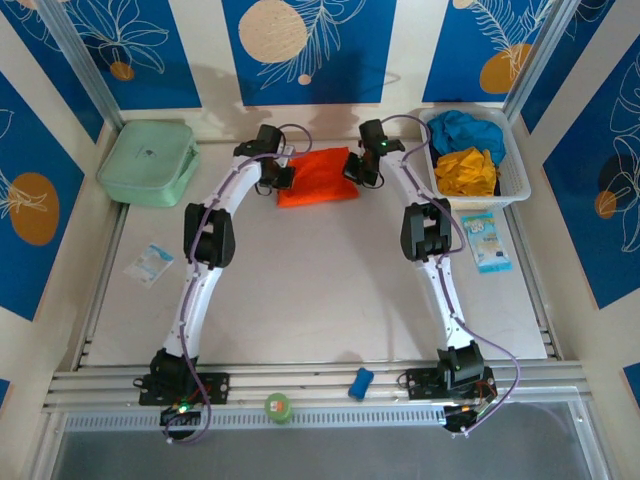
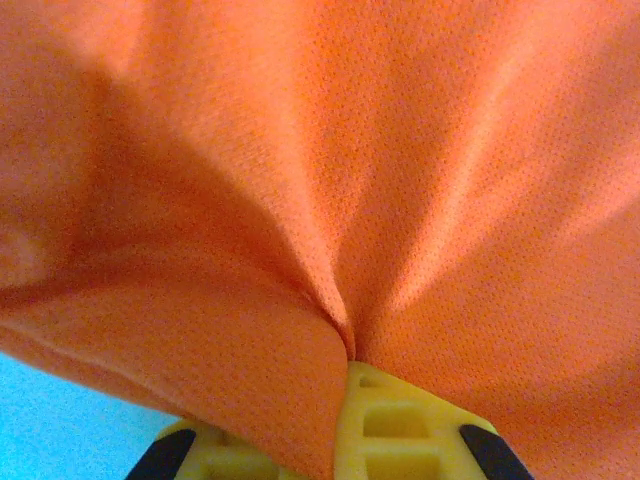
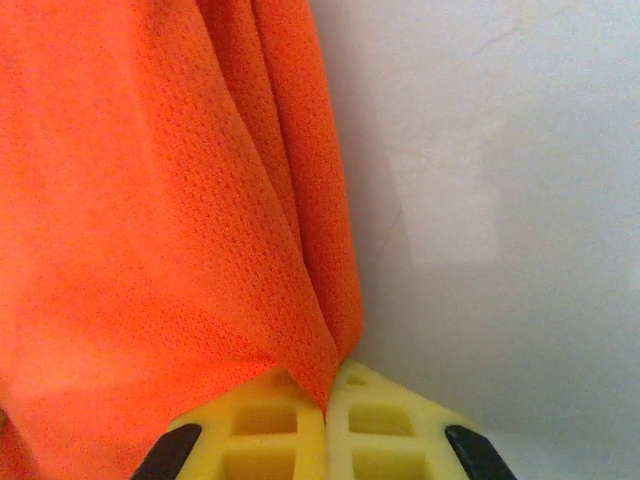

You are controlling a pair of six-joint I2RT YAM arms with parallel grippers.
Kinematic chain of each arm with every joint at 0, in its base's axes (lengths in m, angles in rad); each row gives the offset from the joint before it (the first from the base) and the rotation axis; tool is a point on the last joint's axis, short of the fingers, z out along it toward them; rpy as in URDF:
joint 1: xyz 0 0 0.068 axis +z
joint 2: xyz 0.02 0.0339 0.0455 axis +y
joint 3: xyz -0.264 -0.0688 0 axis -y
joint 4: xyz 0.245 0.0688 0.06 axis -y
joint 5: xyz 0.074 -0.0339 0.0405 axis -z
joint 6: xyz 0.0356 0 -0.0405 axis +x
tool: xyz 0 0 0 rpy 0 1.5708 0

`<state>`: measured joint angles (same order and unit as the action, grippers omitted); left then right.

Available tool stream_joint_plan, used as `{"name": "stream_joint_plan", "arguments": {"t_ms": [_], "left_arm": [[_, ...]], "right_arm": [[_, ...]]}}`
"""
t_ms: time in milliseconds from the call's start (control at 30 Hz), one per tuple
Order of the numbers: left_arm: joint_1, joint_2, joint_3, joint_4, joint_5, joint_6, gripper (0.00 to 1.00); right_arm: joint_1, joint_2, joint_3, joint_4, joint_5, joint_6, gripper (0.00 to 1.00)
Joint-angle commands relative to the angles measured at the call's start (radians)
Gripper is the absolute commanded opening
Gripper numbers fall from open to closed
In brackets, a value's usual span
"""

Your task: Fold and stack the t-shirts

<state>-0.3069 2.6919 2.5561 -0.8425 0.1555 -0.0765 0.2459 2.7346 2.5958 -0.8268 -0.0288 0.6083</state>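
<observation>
An orange t-shirt (image 1: 318,178) lies folded at the far middle of the table, between my two grippers. My left gripper (image 1: 282,178) is at its left edge, shut on the orange fabric (image 2: 330,200), which bunches into a crease between the yellow fingers (image 2: 400,420). My right gripper (image 1: 358,170) is at its right edge, shut on a fold of the same shirt (image 3: 150,200), pinched between the yellow fingers (image 3: 385,420). A yellow t-shirt (image 1: 466,170) and a blue t-shirt (image 1: 462,128) lie crumpled in the white basket (image 1: 518,172) at the far right.
A pale green case (image 1: 148,160) sits at the far left. A small packet (image 1: 150,264) lies at the left and a blue-white packet (image 1: 486,240) at the right. A blue object (image 1: 360,383) and a green roll (image 1: 278,406) rest on the near rail.
</observation>
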Motion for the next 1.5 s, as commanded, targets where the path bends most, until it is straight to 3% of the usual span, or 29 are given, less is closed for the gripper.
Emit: {"name": "stream_joint_plan", "arguments": {"t_ms": [0, 300, 400, 467, 700, 867, 1000, 1167, 1300, 1467], "left_arm": [[0.031, 0.046, 0.065, 0.016, -0.033, 0.037, 0.08], [0.035, 0.057, 0.073, 0.114, -0.027, 0.03, 0.13], [0.036, 0.056, 0.073, 0.119, -0.026, 0.033, 0.24], [0.036, 0.05, 0.074, 0.122, -0.031, 0.038, 0.37], [0.037, -0.025, 0.072, 0.124, -0.065, 0.056, 1.0], [0.038, -0.122, 0.07, 0.114, -0.082, 0.067, 0.99], [0.038, -0.226, 0.056, 0.102, -0.089, 0.072, 1.0], [0.037, -0.425, -0.078, 0.133, -0.128, 0.079, 0.99], [0.037, -0.641, -0.284, 0.192, -0.154, 0.087, 0.99], [0.039, -0.975, -0.696, 0.375, -0.198, 0.123, 0.99]], "right_arm": [[-0.028, 0.014, 0.001, 0.003, -0.042, 0.038, 0.0], [-0.039, 0.043, 0.025, 0.045, -0.053, 0.06, 0.0], [-0.05, 0.052, 0.045, 0.033, -0.071, 0.065, 0.0], [-0.053, 0.045, 0.05, 0.026, -0.078, 0.06, 0.14], [-0.068, -0.036, 0.063, -0.019, -0.063, 0.003, 0.67], [-0.082, -0.128, 0.061, -0.065, -0.04, -0.025, 1.0], [-0.086, -0.23, 0.037, -0.101, -0.015, -0.05, 0.99], [-0.082, -0.415, -0.078, -0.108, 0.021, -0.085, 0.99], [-0.079, -0.622, -0.266, -0.07, 0.054, -0.121, 0.99], [-0.09, -0.953, -0.662, 0.086, 0.076, -0.169, 0.99]]}}
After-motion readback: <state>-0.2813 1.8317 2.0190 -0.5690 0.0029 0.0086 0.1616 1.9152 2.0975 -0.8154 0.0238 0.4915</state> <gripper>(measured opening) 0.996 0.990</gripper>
